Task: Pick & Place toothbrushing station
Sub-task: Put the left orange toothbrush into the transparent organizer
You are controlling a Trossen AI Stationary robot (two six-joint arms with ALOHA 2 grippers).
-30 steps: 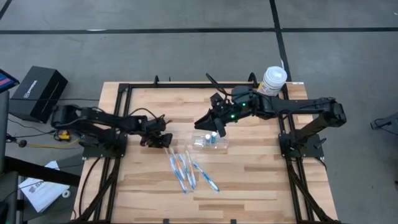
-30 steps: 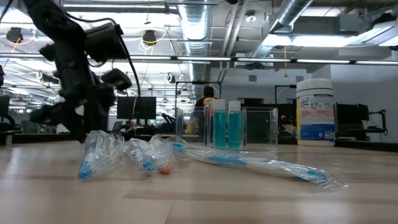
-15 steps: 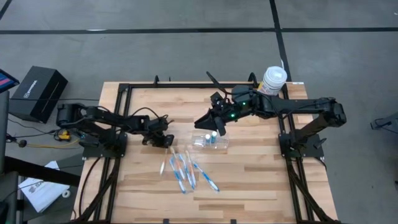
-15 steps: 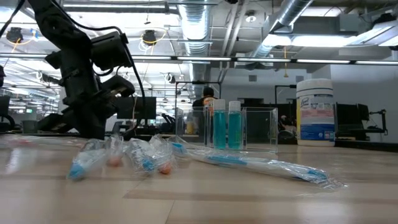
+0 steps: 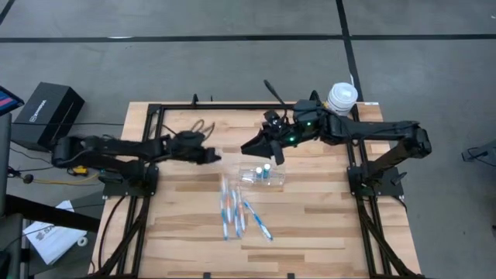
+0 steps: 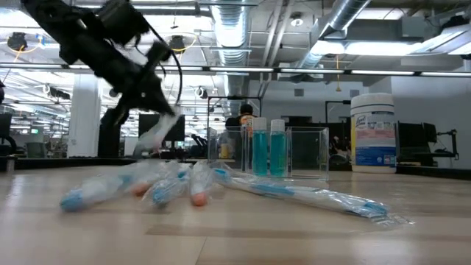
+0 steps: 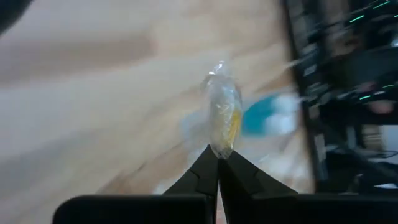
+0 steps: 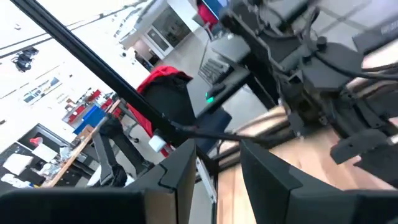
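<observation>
Bright, even overhead light; both wrist views smeared by motion blur.

left hand lifts a wrapped toothbrush beside the toothbrushing station.

We locate the toothbrushing station on the table, between the two pincers: the left gripper lies to its left and slightly behind, the right gripper directly behind it, raised. The wrapped toothbrushes lie on the table in front of the left gripper and in front-left of the station. One wrapped toothbrush is clamped at the left gripper's tips. The canister stands behind and right of the right gripper.
</observation>
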